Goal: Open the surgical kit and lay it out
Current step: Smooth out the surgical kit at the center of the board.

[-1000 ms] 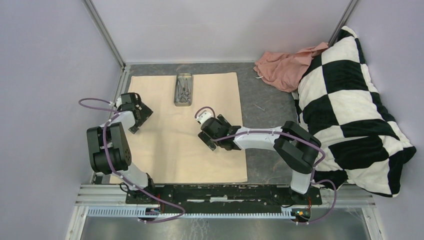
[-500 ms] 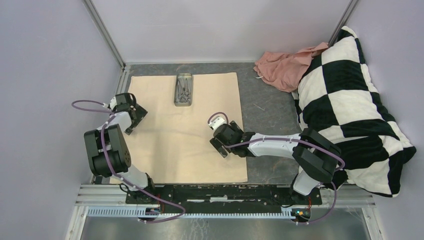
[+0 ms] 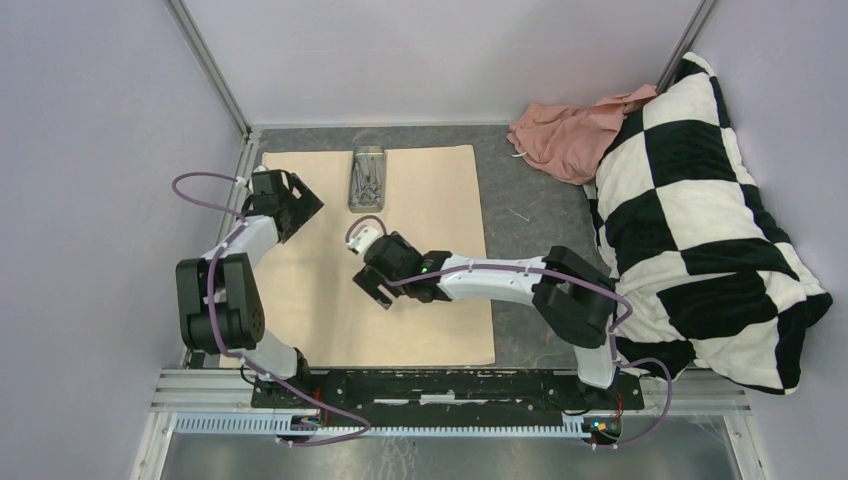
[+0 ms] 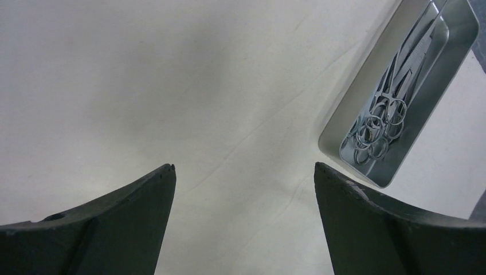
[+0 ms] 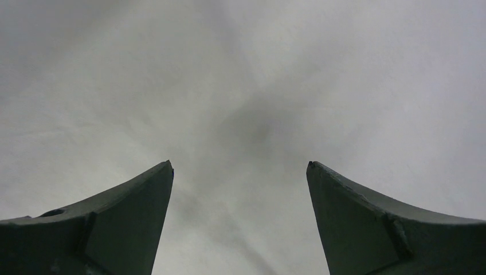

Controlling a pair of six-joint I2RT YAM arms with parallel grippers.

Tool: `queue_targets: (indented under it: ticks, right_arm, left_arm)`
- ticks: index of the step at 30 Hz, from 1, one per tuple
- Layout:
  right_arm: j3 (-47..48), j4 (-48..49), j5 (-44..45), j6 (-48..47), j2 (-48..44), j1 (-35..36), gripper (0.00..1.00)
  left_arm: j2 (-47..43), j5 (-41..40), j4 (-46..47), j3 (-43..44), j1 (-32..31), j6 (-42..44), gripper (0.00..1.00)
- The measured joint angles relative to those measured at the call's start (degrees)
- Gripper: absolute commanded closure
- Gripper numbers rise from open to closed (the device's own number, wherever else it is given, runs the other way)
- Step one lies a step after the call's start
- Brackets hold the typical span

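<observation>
The surgical kit's beige cloth wrap (image 3: 420, 200) lies spread flat on the table. Its small steel tray (image 3: 367, 180) stands near the cloth's far edge, with silver ring-handled instruments (image 3: 368, 183) piled inside. My left gripper (image 3: 303, 203) hovers open over the cloth's far left part, just left of the tray. In the left wrist view the tray (image 4: 427, 100) and instruments (image 4: 384, 112) sit up right of my open gripper (image 4: 243, 166). My right gripper (image 3: 374, 289) is open over the cloth's middle. The right wrist view shows only cloth (image 5: 240, 74) under the open gripper (image 5: 239, 163).
A crumpled pink cloth (image 3: 570, 135) lies at the back right on the dark grey table mat (image 3: 540, 220). A black-and-white checked pillow (image 3: 700, 220) fills the right side. A metal frame rail (image 3: 245, 170) and lilac walls bound the left and back.
My left gripper has swung up and right toward the tray. My right gripper first drew back right, then reached left to the cloth's middle. Cloth and tray have not moved.
</observation>
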Motion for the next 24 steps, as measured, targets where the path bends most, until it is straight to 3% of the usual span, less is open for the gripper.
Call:
queue_targets:
  ticks: [9,17,24]
  right_arm:
    - [11.2,-1.6,-0.9,-2.4,9.0,5.4,0.1]
    - [10.2,-2.5,-0.8,-2.5,9.9,8.1,0.25]
    - [1.8,1.3,-0.5,-0.2,6.9,10.7,0.27]
  left_arm:
    - [14.8,8.3,2.6,9.2,0.0,-3.4,0.08]
    - [17.0,9.4,3.9,9.2,2.9,-5.2,0.07]
    - [18.6,9.3,4.6,10.6,4.1,-5.4,0.06]
